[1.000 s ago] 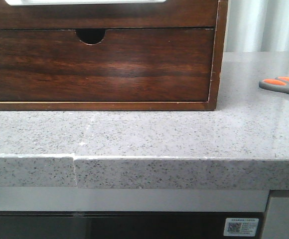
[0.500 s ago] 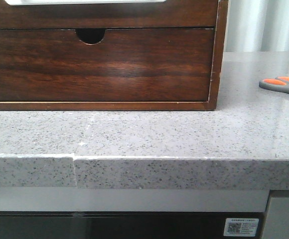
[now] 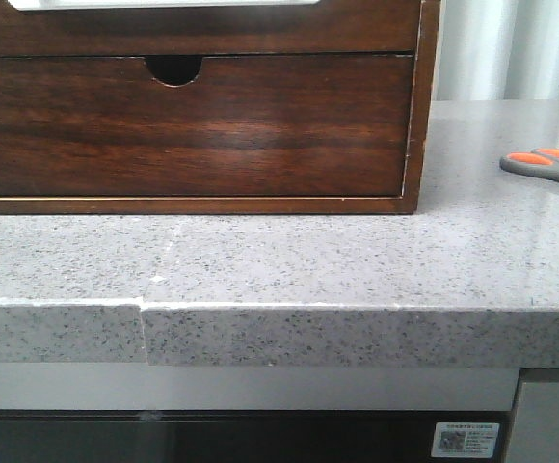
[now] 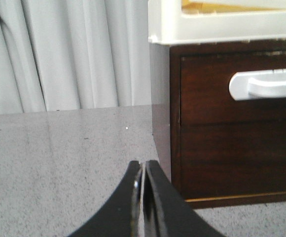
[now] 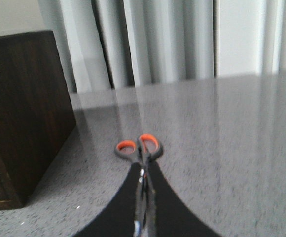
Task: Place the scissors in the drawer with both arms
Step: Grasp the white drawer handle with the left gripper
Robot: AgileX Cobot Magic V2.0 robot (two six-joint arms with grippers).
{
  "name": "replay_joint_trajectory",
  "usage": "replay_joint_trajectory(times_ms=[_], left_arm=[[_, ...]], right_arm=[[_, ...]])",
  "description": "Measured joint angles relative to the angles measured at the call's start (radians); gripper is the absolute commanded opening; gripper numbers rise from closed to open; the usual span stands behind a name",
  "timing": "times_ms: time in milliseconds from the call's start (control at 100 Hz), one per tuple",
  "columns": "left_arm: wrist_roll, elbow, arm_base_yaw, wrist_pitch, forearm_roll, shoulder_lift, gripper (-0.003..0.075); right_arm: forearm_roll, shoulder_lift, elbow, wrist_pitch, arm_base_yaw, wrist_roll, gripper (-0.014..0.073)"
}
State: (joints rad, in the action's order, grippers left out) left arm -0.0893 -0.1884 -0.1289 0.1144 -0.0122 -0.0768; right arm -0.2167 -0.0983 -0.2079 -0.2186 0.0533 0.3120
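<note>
Grey-handled, orange-lined scissors (image 3: 549,166) are seen lying at 3 o'clock on the speckled stone desk (image 3: 289,260). Both black tools, left (image 4: 143,174) and right (image 5: 144,173), are pressed together, nothing held.

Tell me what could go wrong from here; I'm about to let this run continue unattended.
1. The right gripper is shut and aimed at the handles of the scissors; advancing closed could shove them across the smooth counter.
2. The drawer is shut, and the left gripper, also shut, is off its white handle; a hurried reach may bump the cabinet instead.
</note>
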Motion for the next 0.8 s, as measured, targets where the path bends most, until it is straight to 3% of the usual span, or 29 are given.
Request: replay_joint_trajectory(times_ms=[150, 220, 390, 460, 560, 800], left_arm=[[0.000, -0.095, 0.000, 0.000, -0.032, -0.117, -0.0015], [0.000, -0.123, 0.000, 0.000, -0.074, -0.159, 0.0028], [0.000, -0.145, 0.000, -0.057, -0.128, -0.246, 0.0354], [0.000, -0.145, 0.000, -0.100, -0.135, -0.285, 0.0431], [0.000, -0.145, 0.000, -0.174, -0.205, -0.343, 0.0424], [0.000, -0.171, -0.071, -0.367, -0.584, -0.501, 0.0399]], right_arm=[[0.057, -0.110, -0.105, -0.094, -0.006, 0.004, -0.0061], [0.064, -0.137, -0.119, -0.100, -0.006, 0.004, -0.0061], [0.067, -0.160, -0.117, -0.117, -0.006, 0.004, -0.0061], [0.069, -0.162, -0.111, -0.117, -0.006, 0.004, -0.0061], [0.070, -0.162, -0.101, -0.123, -0.006, 0.004, -0.0061], [0.071, -0.162, -0.091, -0.123, -0.006, 0.005, -0.0061]])
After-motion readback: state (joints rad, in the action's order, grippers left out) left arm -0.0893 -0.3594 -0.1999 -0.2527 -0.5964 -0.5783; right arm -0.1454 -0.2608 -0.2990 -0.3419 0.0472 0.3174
